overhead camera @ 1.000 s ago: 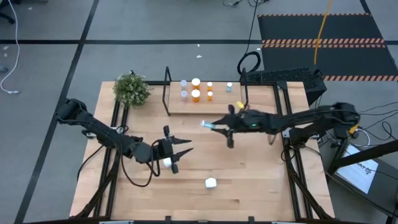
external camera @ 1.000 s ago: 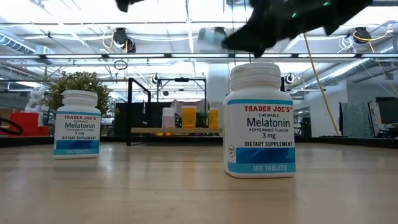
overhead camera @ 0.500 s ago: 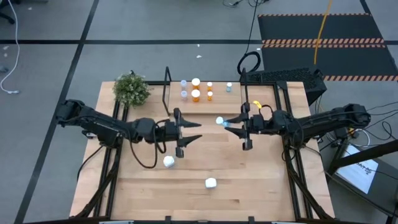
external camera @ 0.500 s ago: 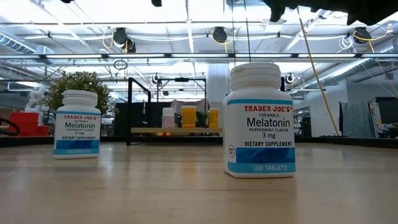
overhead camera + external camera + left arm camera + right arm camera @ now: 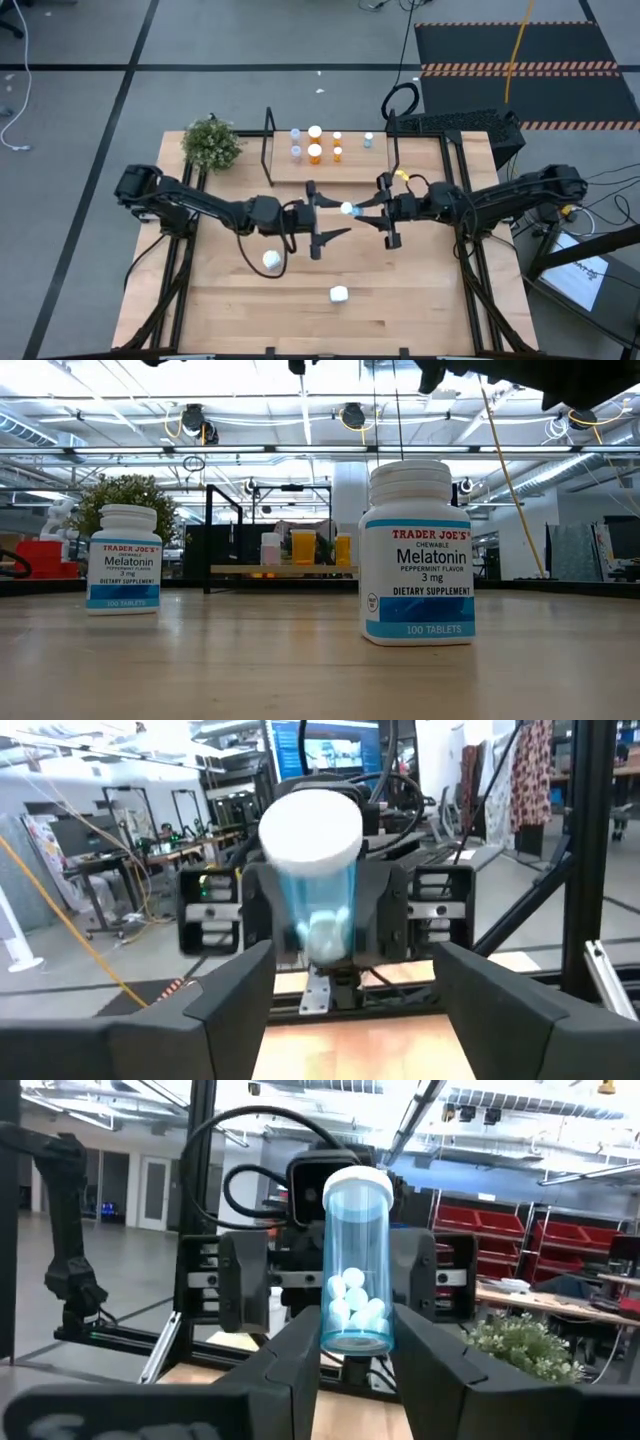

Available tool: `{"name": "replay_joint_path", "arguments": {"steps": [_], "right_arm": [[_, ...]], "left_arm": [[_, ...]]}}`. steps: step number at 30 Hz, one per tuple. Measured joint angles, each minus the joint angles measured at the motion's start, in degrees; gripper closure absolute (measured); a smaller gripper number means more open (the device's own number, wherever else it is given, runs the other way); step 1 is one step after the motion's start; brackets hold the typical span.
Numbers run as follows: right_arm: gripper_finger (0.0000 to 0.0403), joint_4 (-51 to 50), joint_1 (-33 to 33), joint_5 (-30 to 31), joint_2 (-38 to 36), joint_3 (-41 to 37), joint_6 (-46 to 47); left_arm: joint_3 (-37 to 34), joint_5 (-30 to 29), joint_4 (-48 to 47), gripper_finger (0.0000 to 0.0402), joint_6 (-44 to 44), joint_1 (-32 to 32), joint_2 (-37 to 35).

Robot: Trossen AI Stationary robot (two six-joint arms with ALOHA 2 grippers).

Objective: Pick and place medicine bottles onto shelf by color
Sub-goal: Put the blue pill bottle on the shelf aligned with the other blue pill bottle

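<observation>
Mid-air handover above the middle of the table (image 5: 400, 290), just in front of the shelf (image 5: 330, 168). Pale blue bottle (image 5: 347, 209) pinched at its base by the right gripper (image 5: 372, 212), white cap pointing at the left gripper (image 5: 327, 211), spread wide around the cap end and gripping nothing. Best done, at a guess, by centring the left fingers (image 5: 235, 990) on the body below the cap, clamping firmly, and only then loosening the right. Two white bottles (image 5: 271, 260) left standing on the table, others on the shelf.
</observation>
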Motion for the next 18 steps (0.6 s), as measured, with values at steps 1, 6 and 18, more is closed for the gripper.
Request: {"name": "replay_joint_path", "arguments": {"steps": [1,6,18], "right_arm": [[0.0297,1.0,0.0,0.0,1.0,0.0,0.0],[0.0297,5.9,0.0,-0.3,4.7,0.0,0.1],[0.0297,9.3,0.0,-3.0,8.1,0.0,1.6]], "left_arm": [[0.4,0.0,0.1,0.0136,0.6,-0.2,0.5],[0.7,-0.3,2.0,0.0163,2.6,-0.6,1.3],[0.7,1.1,2.6,0.0224,3.9,-0.4,1.4]]}}
